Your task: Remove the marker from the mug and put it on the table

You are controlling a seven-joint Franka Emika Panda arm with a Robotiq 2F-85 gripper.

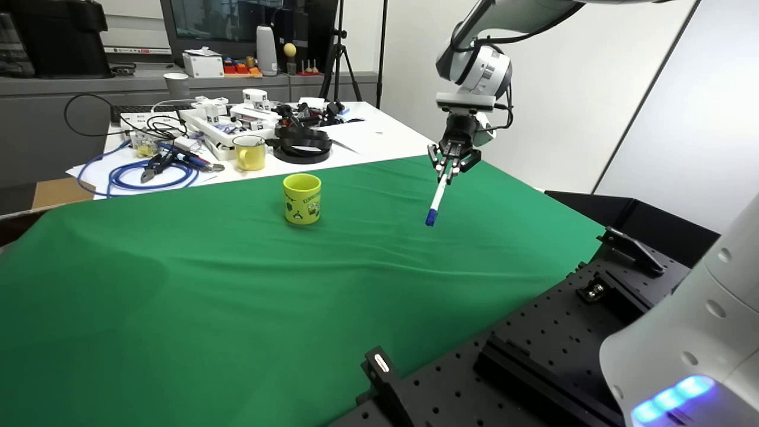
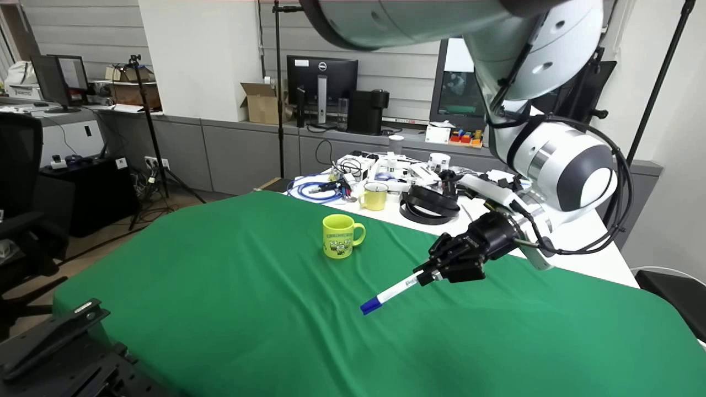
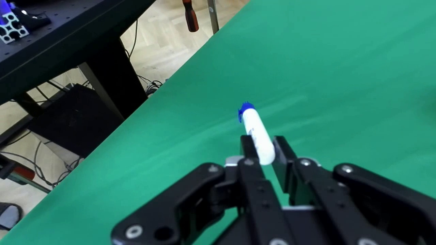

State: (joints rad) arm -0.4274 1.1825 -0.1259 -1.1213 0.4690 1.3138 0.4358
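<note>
One marker (image 3: 258, 132) between two fingers (image 3: 285, 154)

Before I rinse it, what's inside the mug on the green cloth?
Inside the mug, both exterior views show only upper inner wall; nothing pokes above the rim. The near side hides the bottom; anything short would be unseen.

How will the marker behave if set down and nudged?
The marker would probably roll on its round barrel, though a tab on its blue cap may stop it. Likely stiff: held near one end by the end effector, it shows no bend. Folds in the green cloth could slow it.
</note>
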